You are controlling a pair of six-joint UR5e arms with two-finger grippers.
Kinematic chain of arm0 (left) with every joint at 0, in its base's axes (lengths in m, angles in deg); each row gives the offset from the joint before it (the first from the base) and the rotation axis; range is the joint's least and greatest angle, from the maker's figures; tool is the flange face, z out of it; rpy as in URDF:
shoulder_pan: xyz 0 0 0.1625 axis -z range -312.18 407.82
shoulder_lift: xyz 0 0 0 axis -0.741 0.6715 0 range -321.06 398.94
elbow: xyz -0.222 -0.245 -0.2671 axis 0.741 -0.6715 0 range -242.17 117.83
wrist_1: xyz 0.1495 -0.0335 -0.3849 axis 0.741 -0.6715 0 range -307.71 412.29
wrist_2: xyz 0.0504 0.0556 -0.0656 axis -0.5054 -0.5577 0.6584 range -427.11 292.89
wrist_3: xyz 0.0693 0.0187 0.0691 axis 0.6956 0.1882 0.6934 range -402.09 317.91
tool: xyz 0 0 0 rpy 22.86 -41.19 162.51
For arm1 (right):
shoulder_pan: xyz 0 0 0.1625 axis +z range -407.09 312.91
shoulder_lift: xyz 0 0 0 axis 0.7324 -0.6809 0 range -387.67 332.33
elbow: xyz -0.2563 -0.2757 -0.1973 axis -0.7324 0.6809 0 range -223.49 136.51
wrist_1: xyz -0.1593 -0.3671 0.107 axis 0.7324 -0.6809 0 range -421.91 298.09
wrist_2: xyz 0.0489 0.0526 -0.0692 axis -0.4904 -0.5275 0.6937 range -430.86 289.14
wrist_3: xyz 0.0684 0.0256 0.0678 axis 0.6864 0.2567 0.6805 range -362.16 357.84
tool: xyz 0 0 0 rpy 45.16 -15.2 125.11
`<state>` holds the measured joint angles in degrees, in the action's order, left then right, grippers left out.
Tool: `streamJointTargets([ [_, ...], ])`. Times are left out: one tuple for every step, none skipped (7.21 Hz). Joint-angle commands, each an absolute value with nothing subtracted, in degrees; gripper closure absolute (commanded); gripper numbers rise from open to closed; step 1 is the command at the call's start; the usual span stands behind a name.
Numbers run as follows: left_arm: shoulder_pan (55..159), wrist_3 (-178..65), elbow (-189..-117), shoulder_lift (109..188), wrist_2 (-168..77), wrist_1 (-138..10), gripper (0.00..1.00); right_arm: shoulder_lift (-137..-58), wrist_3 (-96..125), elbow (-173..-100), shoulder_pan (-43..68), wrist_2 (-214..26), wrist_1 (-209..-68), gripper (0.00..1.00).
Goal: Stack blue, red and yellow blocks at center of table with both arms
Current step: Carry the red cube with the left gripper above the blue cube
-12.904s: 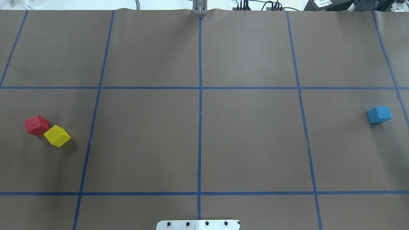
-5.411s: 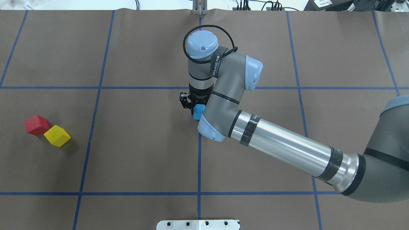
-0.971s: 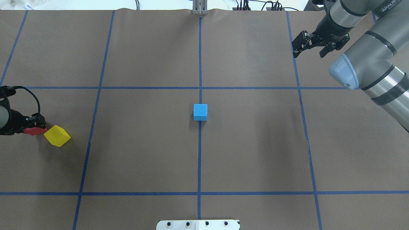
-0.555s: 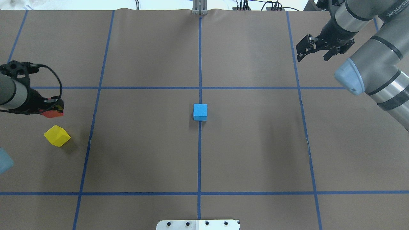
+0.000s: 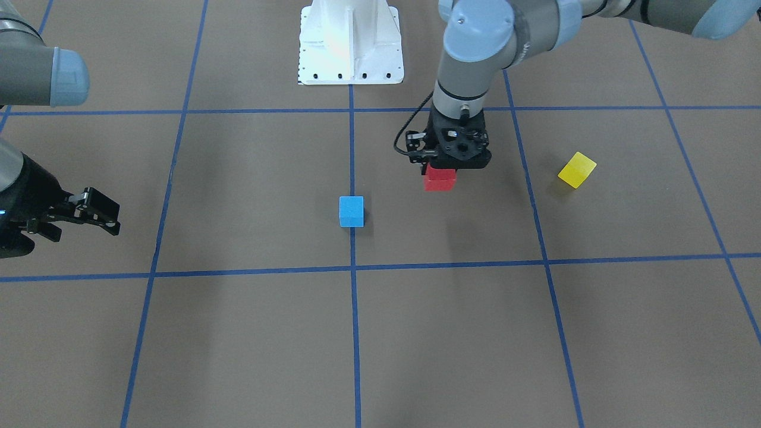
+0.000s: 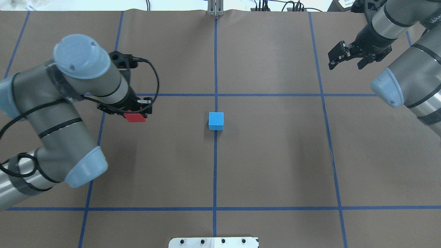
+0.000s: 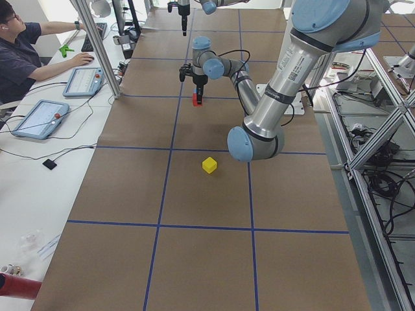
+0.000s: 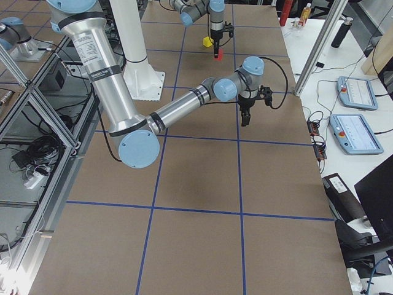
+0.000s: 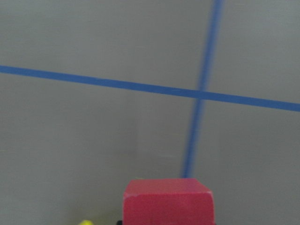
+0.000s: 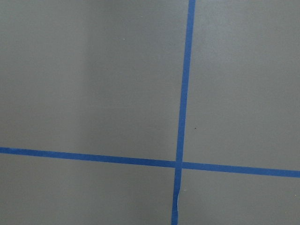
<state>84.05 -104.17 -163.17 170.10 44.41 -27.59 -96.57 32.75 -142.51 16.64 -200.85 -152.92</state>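
The blue block (image 6: 216, 120) sits on the table's centre line, also seen in the front view (image 5: 351, 211). My left gripper (image 6: 135, 115) is shut on the red block (image 6: 135, 118) and holds it above the table, left of the blue block; the block fills the bottom of the left wrist view (image 9: 168, 201). The yellow block (image 5: 576, 169) lies alone on the robot's left side; in the overhead view my left arm hides it. My right gripper (image 6: 346, 64) is open and empty at the far right.
Brown paper with a blue tape grid (image 6: 215, 94) covers the table. The white robot base (image 5: 351, 41) stands at the near edge. An operator (image 7: 26, 48) sits at a side desk with tablets.
My left gripper has carried the red block up and rightward from beside the yellow block toward the centre. My right gripper has drifted a little further right, still open.
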Motion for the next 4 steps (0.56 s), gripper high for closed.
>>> streamJointTargets([
  [82.54, -103.62, -150.04, 182.94, 44.34, -28.12, 1.0, -103.22, 24.6, -142.72, 22.66, -202.95, -152.61, 0.0],
  [82.18, -103.61, -146.76, 184.12, 44.34, -32.13, 1.0, -106.56, 18.47, -142.29, 26.7, -203.13, -152.78, 0.0],
  [81.92, -103.44, -145.24, 184.13, 44.34, -33.83, 1.0, -109.29, 15.19, -141.85, 29.7, -203.39, -152.7, 0.0],
  [82.0, -101.18, -145.14, 184.13, 44.34, -33.76, 1.0, -111.06, 10.11, -141.5, 32.43, -203.48, -152.87, 0.0],
])
